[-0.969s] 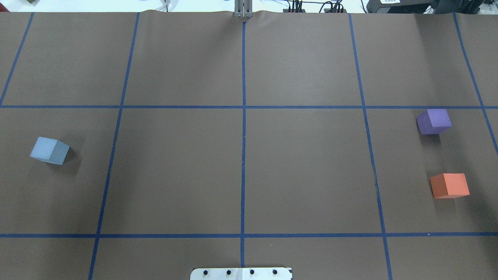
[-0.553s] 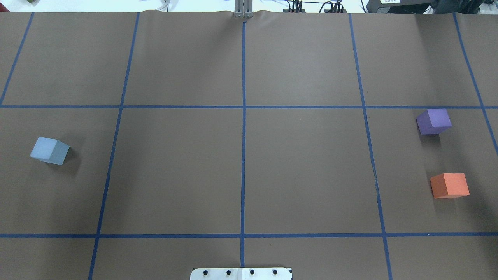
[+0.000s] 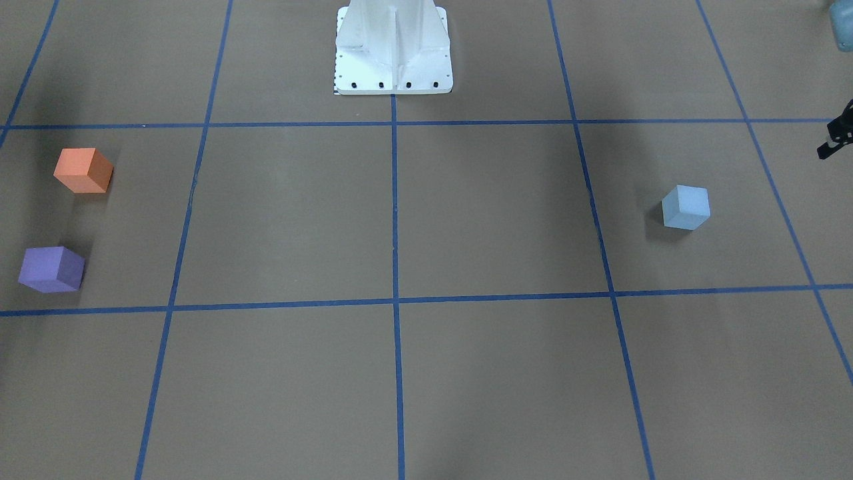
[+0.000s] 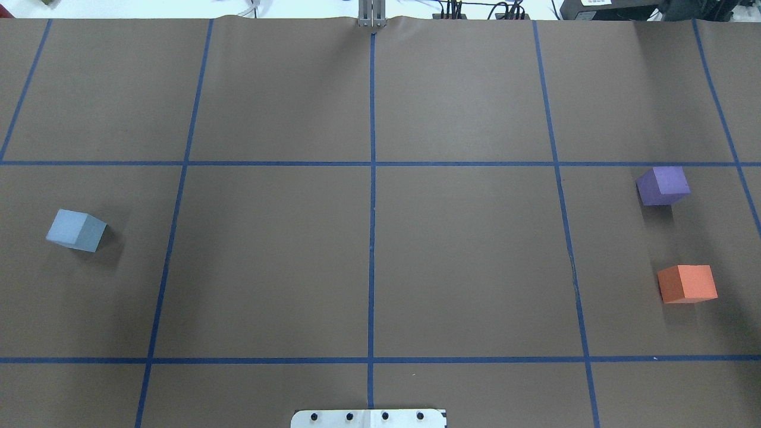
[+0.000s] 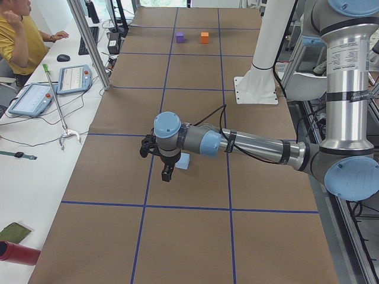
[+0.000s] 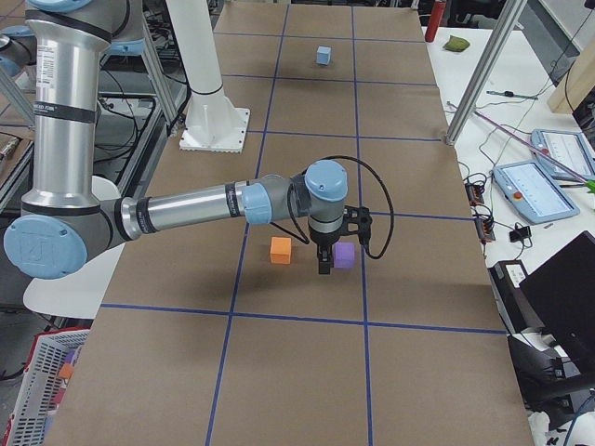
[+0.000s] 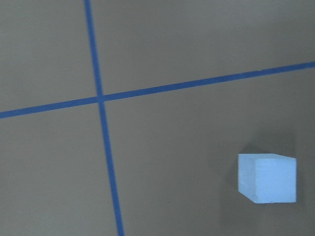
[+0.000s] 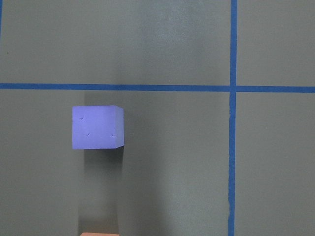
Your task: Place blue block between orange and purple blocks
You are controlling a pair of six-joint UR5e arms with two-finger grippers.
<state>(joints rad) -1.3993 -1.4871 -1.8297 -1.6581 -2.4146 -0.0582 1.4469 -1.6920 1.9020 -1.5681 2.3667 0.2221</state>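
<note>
The light blue block (image 4: pixel 76 230) sits alone at the table's left side; it also shows in the front view (image 3: pixel 686 207) and the left wrist view (image 7: pixel 267 178). The purple block (image 4: pixel 663 185) and orange block (image 4: pixel 687 283) stand apart at the right side, with a gap between them. My left gripper (image 5: pixel 167 171) hovers above the table beside the blue block, and only a black edge of it shows in the front view (image 3: pixel 836 137). My right gripper (image 6: pixel 323 265) hovers over the purple (image 6: pixel 345 255) and orange (image 6: pixel 281 250) blocks. Both grippers are open.
Blue tape lines grid the brown table cover. The white robot base plate (image 4: pixel 368 418) sits at the near middle edge. A side table with tablets (image 5: pixel 74 78), a metal post (image 5: pixel 89 44) and a seated operator (image 5: pixel 18 35) lie beyond the far edge.
</note>
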